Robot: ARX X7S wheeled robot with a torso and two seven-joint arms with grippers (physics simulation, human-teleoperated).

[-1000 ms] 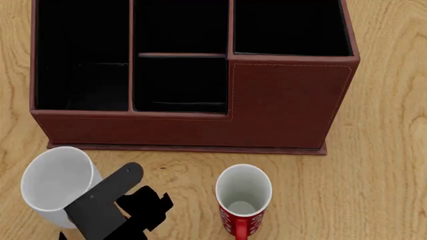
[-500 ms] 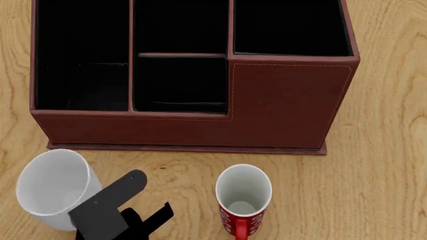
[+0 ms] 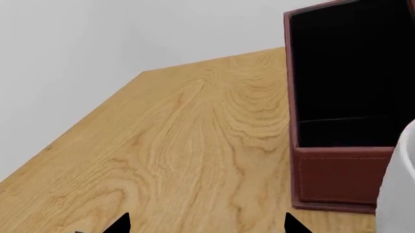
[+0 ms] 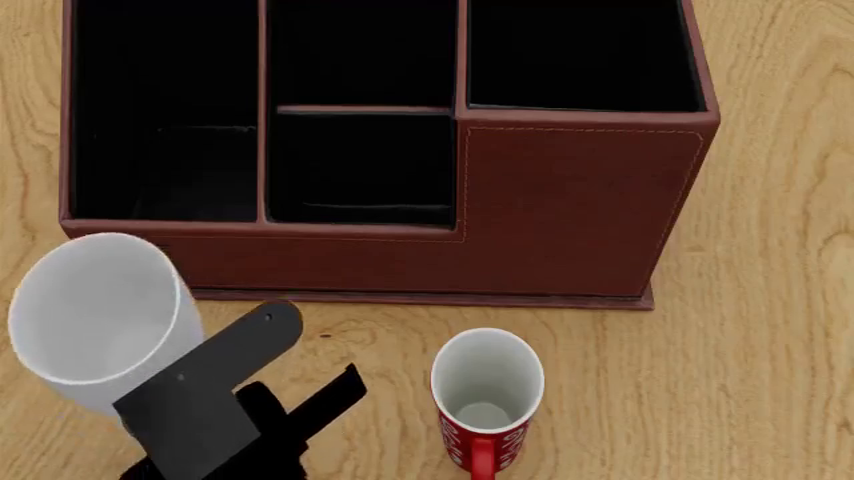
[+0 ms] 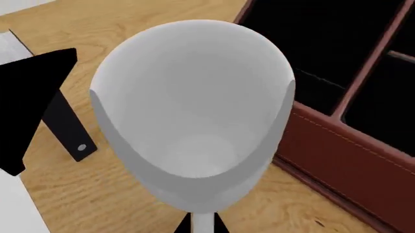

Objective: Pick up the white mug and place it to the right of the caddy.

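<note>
Two grippers work over a wooden table [image 4: 774, 380]. The biggest thing on it is the caddy [image 4: 574, 210], a red-brown box with black pockets inside. It sits just past the right gripper [image 5: 201, 224], on the far side of what that gripper holds.

The right gripper is closed thin on the white mug [image 5: 194, 121]. Its two black tips pinch a white strip at the mug's near edge. The mug's open mouth faces up, and the mug is right in front of the gripper and fills its camera. In the head view the mug hides a bit of the caddy's front left corner.

The left gripper [image 3: 206, 225] is spread wide with nothing between its tips but bare table. The white mug's edge and the caddy's end are off to one side of it.

The red mug [image 4: 487, 400] stands upright on the table, apart from both grippers and near the caddy's front.

A flat black part [image 4: 254, 335] of the right gripper is just beside the white mug.
</note>
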